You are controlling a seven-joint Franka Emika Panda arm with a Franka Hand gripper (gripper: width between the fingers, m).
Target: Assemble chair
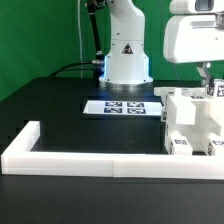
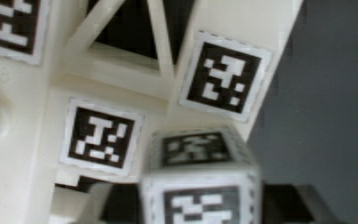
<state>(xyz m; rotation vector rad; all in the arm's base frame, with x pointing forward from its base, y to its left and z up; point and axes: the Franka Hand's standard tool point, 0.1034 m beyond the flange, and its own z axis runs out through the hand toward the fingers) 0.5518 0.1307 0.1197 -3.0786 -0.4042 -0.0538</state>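
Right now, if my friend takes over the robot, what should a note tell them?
Pincer: down among the chair parts at the exterior view's right; it is holding a tagged chair piece.
Chair parts: white tagged pieces bunched at the exterior view's right, just inside the border wall. The wrist view shows a braced frame close up.
Marker board: flat in front of the robot base.
Done: cannot tell which pieces are joined.
Left: finish the chair.

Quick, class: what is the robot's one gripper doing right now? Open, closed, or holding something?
Gripper: holding a tagged chair piece, down among the white chair parts.
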